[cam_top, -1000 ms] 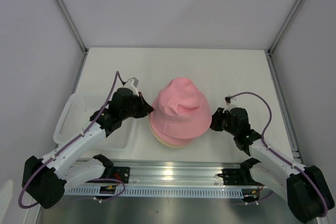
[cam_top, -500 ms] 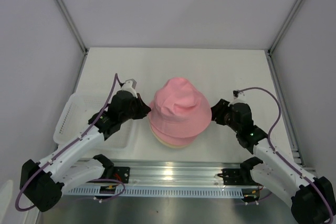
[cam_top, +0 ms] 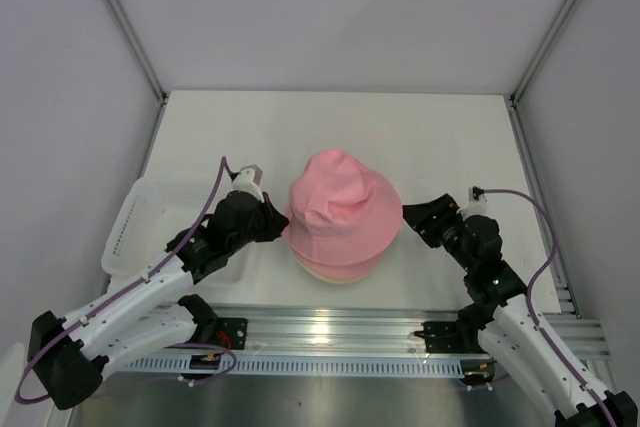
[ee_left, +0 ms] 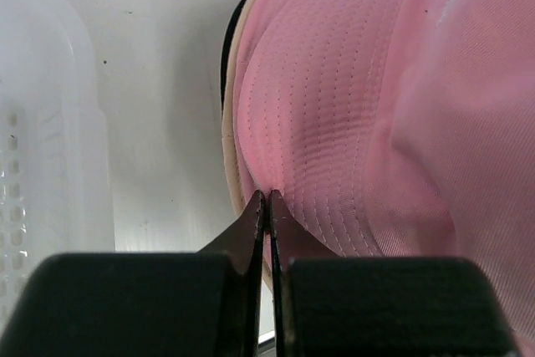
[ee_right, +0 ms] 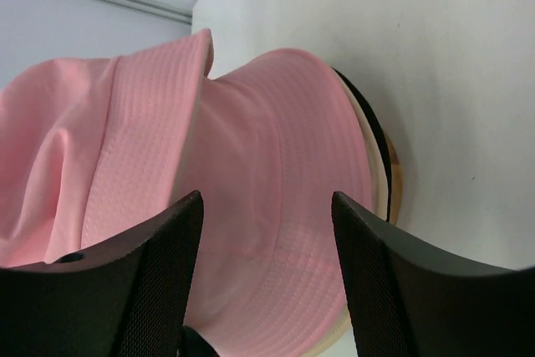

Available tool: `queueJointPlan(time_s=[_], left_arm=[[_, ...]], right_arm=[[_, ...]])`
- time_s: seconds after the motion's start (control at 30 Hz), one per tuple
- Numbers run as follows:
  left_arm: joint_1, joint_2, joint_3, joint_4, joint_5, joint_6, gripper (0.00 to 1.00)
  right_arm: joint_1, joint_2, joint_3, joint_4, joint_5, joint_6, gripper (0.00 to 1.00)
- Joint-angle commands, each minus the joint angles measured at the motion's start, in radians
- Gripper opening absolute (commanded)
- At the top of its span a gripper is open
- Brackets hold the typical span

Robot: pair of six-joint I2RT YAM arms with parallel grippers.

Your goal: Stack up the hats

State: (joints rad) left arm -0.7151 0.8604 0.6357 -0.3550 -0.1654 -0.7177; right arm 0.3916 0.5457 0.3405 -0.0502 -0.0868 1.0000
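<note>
Left end effector [ee_left: 266,202] pinches the brim of the pink hat [cam_top: 340,212]; right end effector [ee_right: 267,200] stands open.

A white table [cam_top: 420,137] sits between plain grey walls [cam_top: 330,7], metal posts [cam_top: 122,22] at both far corners, evenly lit.

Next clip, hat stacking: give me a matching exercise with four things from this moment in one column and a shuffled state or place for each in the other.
1. left gripper
2. right gripper
3. top pink hat
4. white basket

A. open, holding nothing
B. farthest left in the overhead view
C. shut on the pink brim
D. topmost of the pile

Pairs: 1-C, 2-A, 3-D, 4-B
</note>
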Motion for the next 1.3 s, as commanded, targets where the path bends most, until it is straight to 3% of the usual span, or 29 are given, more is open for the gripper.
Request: queueJointPlan(time_s=[0.0, 0.3, 0.43, 0.8, 0.97, 1.07, 1.1, 1.13, 1.2, 1.27], left_arm=[[-0.047, -0.031, -0.016, -0.009, -0.072, -0.038, 0.01], [-0.095, -0.057, -0.021, -0.038, -0.123, -0.055, 0.01], [-0.103, -0.067, -0.024, -0.048, -0.137, -0.06, 0.01], [-0.119, -0.064, -0.005, -0.064, -0.158, -0.062, 0.01], [-0.121, -0.057, 0.012, -0.073, -0.169, -0.052, 0.01], [-0.122, -0.057, 0.025, -0.082, -0.178, -0.051, 0.01], [-0.122, -0.061, 0.033, -0.091, -0.186, -0.051, 0.01], [-0.122, -0.064, 0.035, -0.096, -0.192, -0.049, 0.01], [-0.122, -0.081, 0.047, -0.104, -0.21, -0.045, 0.01], [-0.122, -0.092, 0.073, -0.116, -0.226, -0.034, 0.01]], right_arm=[[0.012, -0.085, -0.084, 0.148, -0.042, 0.169, 0.66], [0.047, -0.299, -0.071, -0.057, 0.123, 0.218, 0.67], [0.047, -0.354, -0.083, -0.018, 0.136, 0.213, 0.67], [0.062, -0.16, -0.143, 0.301, 0.035, 0.229, 0.68], [0.084, -0.038, -0.103, 0.381, -0.007, 0.198, 0.63], [0.089, -0.013, -0.086, 0.385, -0.013, 0.178, 0.43], [0.09, -0.021, -0.08, 0.366, -0.01, 0.172, 0.22], [0.092, -0.027, -0.075, 0.366, -0.01, 0.164, 0.14], [0.09, -0.044, -0.064, 0.34, -0.014, 0.144, 0.0], [0.09, -0.069, -0.06, 0.319, -0.019, 0.134, 0.0]])
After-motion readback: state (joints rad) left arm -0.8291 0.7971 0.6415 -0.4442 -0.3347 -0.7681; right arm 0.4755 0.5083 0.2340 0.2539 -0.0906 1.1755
